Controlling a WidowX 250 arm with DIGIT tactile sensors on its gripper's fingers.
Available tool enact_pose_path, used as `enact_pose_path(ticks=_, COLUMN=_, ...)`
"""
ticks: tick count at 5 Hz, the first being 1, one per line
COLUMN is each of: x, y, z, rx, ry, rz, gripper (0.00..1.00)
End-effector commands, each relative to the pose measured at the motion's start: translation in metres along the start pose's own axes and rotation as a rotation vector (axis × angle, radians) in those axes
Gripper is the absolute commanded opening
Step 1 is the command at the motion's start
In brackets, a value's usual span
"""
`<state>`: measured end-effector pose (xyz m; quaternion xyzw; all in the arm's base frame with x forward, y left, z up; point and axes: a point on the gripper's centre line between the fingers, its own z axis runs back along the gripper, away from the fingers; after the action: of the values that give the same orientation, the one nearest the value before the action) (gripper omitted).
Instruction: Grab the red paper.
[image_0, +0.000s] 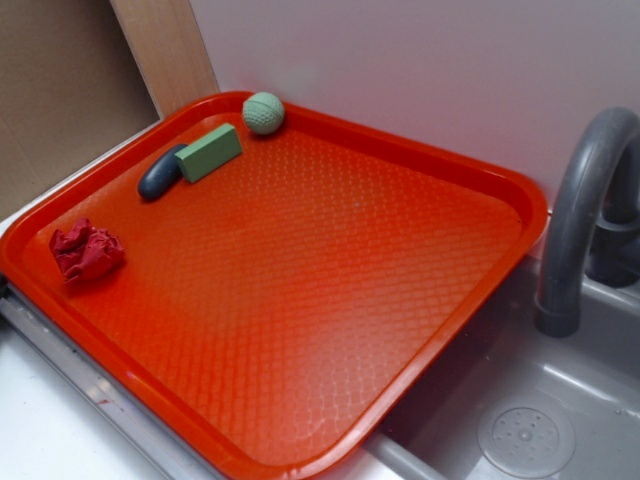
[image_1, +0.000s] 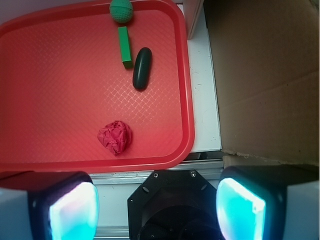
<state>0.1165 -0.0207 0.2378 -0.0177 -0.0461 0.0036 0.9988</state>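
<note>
The red paper is a small dark red crumpled wad lying on the orange-red tray, close to the tray's near-left rim in the exterior view. In the wrist view my gripper is high above the tray's edge, jaws wide apart, with nothing between the two glowing cyan pads. The wad lies apart from the gripper, up and to the left of the gap. The gripper does not show in the exterior view.
On the tray's far corner sit a green ball, a green block and a dark oval object. A grey faucet and sink lie right of the tray. Cardboard stands beside it.
</note>
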Motion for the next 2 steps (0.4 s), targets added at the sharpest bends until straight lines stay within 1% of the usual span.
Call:
enact_pose_path(ticks=1, x=0.0, y=0.0, z=0.0, rx=0.0, ry=0.0, rz=0.0, gripper=1.0)
enact_pose_path(ticks=2, x=0.011, y=-0.011, z=-0.014, rx=0.008, ry=0.01, rz=-0.013, gripper=1.0)
